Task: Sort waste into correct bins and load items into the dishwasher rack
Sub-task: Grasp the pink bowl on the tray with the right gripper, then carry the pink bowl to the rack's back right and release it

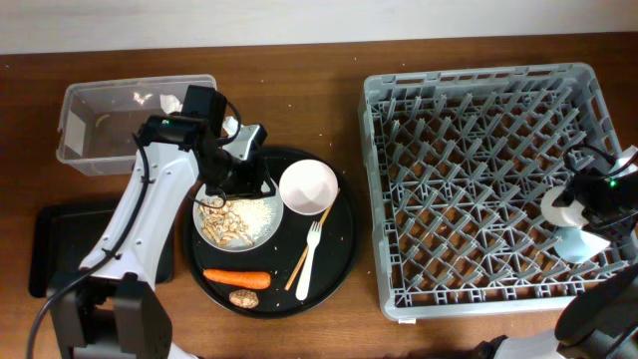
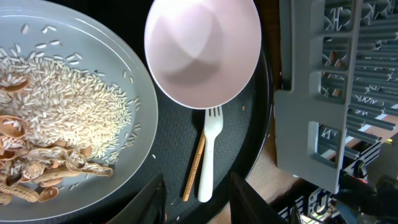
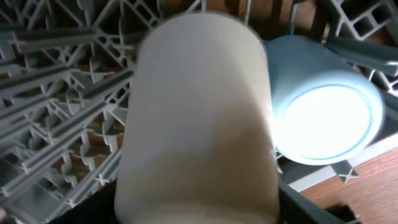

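One clear tub (image 1: 135,120) and one black tray (image 1: 55,249) lie on the counter (image 1: 299,80). The left hand (image 1: 239,186), partly open and empty, hovers over one plate (image 1: 261,217) of scraps (image 1: 221,224). Beside it lie one bowl (image 1: 308,185), one fork (image 1: 310,257), one carrot (image 1: 237,277) and one brown lump (image 1: 244,297). The rack (image 1: 469,179) holds two cups. The white cup (image 1: 558,205) sits within the right hand (image 3: 199,205), though I cannot tell whether it is gripped. The blue cup (image 1: 583,242) lies just beside it.

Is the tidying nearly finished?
Done: light blue cup is in the grey plastic rack. In hand: right gripper at the small white cup. Left: round white plate of beige scraps, pinkish bowl, white plastic fork, orange carrot, brown lump wait on the round black tray.
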Motion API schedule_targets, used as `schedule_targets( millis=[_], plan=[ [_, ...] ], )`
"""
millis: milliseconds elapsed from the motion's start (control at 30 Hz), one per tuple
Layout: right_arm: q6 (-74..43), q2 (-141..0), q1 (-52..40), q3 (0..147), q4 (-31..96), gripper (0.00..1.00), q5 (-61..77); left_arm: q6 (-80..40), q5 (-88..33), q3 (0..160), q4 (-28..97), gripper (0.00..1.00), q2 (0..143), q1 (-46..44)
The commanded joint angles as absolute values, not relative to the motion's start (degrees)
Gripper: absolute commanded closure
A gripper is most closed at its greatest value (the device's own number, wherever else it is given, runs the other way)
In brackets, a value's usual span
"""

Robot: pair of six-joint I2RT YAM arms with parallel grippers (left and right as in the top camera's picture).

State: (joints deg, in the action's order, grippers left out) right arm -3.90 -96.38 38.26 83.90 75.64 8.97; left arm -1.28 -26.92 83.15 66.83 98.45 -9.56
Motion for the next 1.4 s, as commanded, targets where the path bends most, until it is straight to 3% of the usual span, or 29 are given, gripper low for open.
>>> schedule_targets(
  millis=[0, 400, 600, 800, 933, 1067, 1100, 1200, 1367],
  plan=[
    [-4.16, -96.82, 38.28, 84.86, 75.7, 0.02, 10.83, -0.8, -26.55, 83.53, 66.92, 0.67, 97.41, -9.47],
    [-5.04, -96.82, 38.28, 84.86, 76.18, 0.02, 11.81, -0.8, -26.55, 83.53, 66.89, 0.67, 97.41, -9.47],
    [1.89, -94.91, 35.11, 84.88, 77.43, 0.01, 26.06, -0.78, -26.52, 83.53, 66.87, 0.66, 97.41, -9.47],
    [7.7, -82.91, 12.49, 84.88, 77.78, 0.02, 29.93, -0.84, -25.74, 83.5, 63.77, 0.59, 97.6, -9.98],
    [7.46, -82.67, -2.55, 84.77, 78.17, 0.02, 29.3, -0.84, -22.52, 83.5, 60.58, 0.52, 99.07, -12.38],
    [0.97, -85.65, -16.56, 84.77, 69.87, 0.01, 18.48, -6.83, -9.02, 83.5, 65.76, 0.51, 100.25, -12.95],
    [0.97, -86.89, -20.12, 84.77, 67.44, 0.01, 15.62, -9.26, -4.36, 83.5, 68.03, 0.45, 100.25, -12.58],
    [-4.67, -92.09, -26.85, 84.77, 61.45, 0.02, 9.61, -12.67, 1.34, 83.5, 72.84, 0.36, 100.25, -10.28],
    [-10.24, -103.66, -30.35, 84.77, 55.24, 0.02, 9.67, -13.93, 1.28, 83.5, 74.72, 0.34, 100.25, -1.85]
  ],
)
